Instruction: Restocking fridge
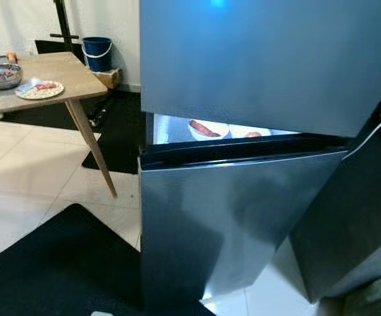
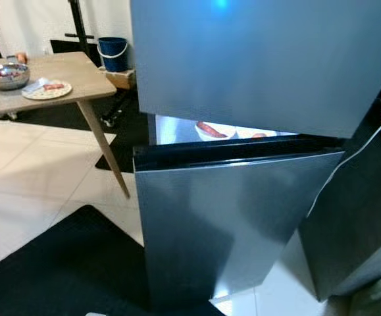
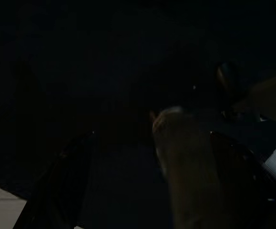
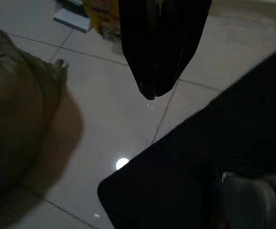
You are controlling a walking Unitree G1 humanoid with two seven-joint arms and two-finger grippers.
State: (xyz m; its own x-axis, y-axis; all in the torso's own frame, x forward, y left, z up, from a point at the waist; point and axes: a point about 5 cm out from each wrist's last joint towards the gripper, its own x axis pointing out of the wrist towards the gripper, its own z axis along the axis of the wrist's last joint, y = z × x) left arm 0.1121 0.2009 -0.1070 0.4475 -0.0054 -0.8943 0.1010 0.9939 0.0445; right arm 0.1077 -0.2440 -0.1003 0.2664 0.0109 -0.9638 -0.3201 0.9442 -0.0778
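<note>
A steel fridge stands right before me, with its upper door and lower door. Through the lit gap between the doors I see a white bowl holding an orange-red piece of food, and another item beside it. At the left stands a wooden table with a metal bowl and a plate of food. My left gripper hangs in the dark with its fingers apart and nothing held. My right gripper hangs shut over the tiled floor.
A black mat lies on the pale tiles in front of the fridge. A blue bucket stands behind the table. A white cable runs down the fridge's right side. An olive bag sits on the floor at my right.
</note>
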